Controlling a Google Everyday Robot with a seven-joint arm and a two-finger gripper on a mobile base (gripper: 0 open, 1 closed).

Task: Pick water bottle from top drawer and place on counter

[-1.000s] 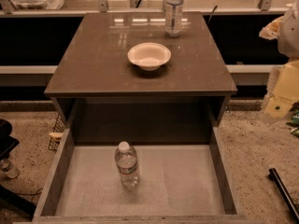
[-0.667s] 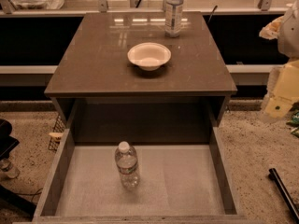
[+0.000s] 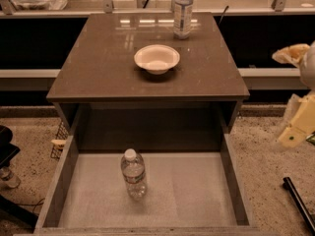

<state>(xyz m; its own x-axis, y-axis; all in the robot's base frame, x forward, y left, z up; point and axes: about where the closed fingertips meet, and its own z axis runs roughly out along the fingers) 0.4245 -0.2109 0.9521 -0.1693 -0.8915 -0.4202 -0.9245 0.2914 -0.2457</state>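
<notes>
- The water bottle (image 3: 133,174) is seen standing upright on the pale liner of the top drawer (image 3: 234,187), left of centre and towards the front; no shift from the earlier frame is noted.
- The drawer is pulled fully out below the counter (image 3: 98,68), as it was before.
- The gripper (image 3: 297,128) is found at the right edge of the view, beside the cabinet and well apart from the bottle; it has moved down a little, nothing is held in it as far as can be seen, and whether it is released or clenched cannot be told.
- On the counter, a pale bowl (image 3: 157,58) is set near the middle and a taller clear bottle (image 3: 182,11) near the far edge; both are left where they were.
</notes>
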